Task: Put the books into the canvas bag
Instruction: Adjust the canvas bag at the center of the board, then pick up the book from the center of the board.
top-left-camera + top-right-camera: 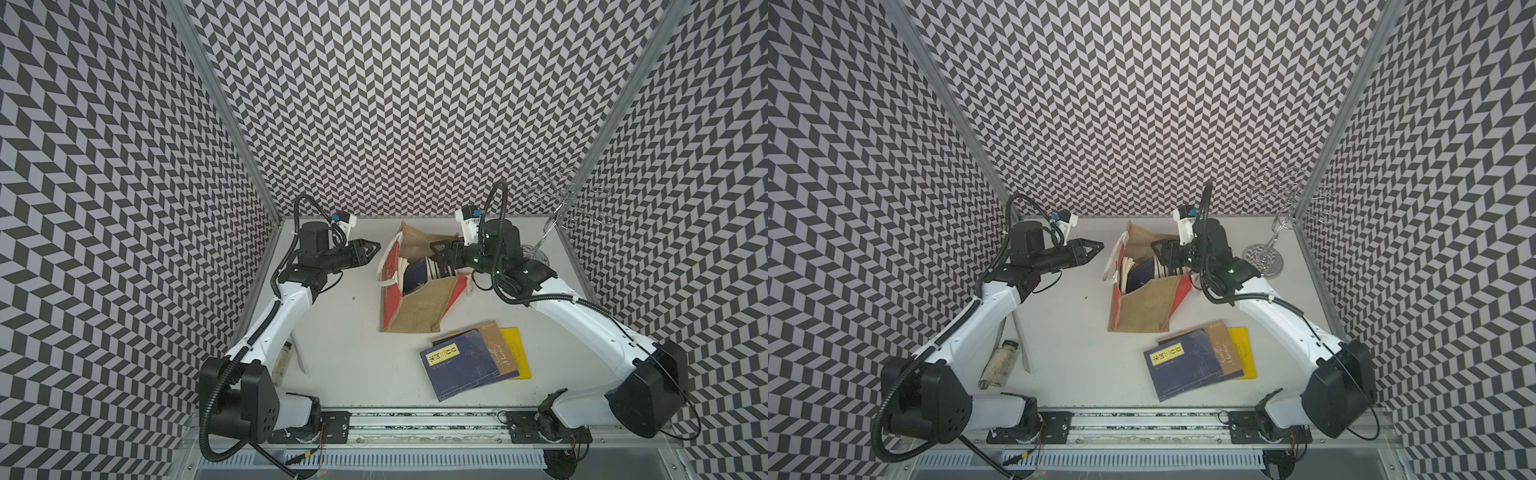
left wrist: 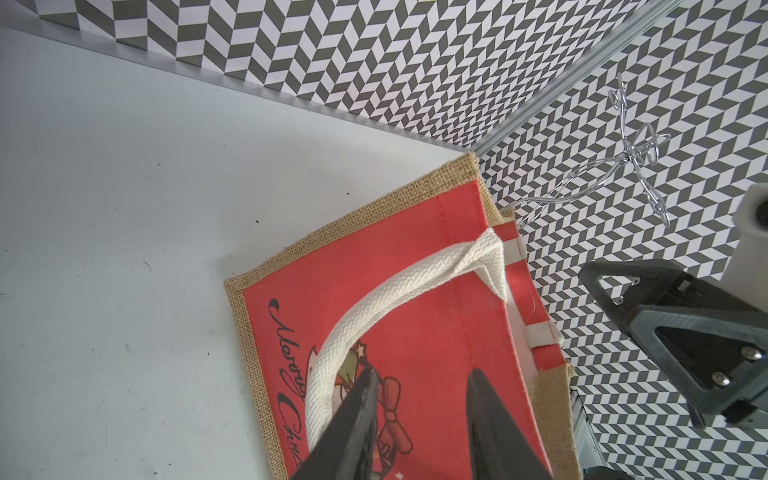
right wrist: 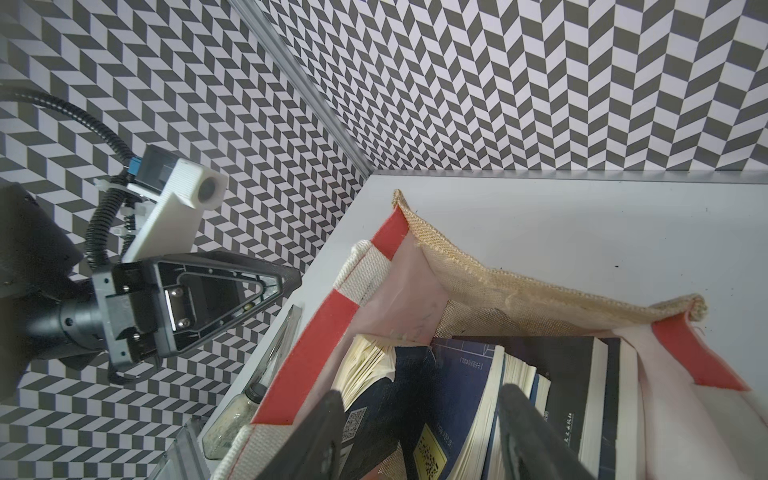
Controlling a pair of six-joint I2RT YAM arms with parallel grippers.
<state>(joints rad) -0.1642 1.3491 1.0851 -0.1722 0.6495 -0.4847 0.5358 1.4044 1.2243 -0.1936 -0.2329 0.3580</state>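
The left hand (image 1: 376, 245) hovers just beside the bag's (image 1: 419, 307) left red face, its two dark fingers (image 2: 353, 419) parted a little with nothing between them; in the left wrist view the white rope handle (image 2: 386, 291) and the red printed side lie behind the gap, and I cannot tell whether a fingertip touches the handle. The right hand (image 1: 436, 249) reaches over the bag's open mouth from the right side. Its fingers (image 3: 536, 432) stand moderately apart above the books (image 3: 465, 382) packed inside, and it grips none of them; whether it brushes a page edge I cannot tell.

The bag stands on the white worktop (image 1: 353, 332) in the middle, toward the back wall, mouth up and leaning open, its jute side facing the front. Inside, several books stand on edge, spines and page edges upward, tilted against one another.

Four more books lie flat on the worktop in front of the bag and slightly to the right, fanned in an overlapping pile: a navy book (image 1: 457, 365) with a yellow label on top, a brown book (image 1: 500, 345) and another dark one under it, a yellow book (image 1: 517, 353) at the bottom. Their long sides run slantwise, from front-left toward back-right.

A wire stand (image 1: 1273, 232) rises at the back right corner, and a small bottle (image 1: 998, 363) lies beside the left arm.
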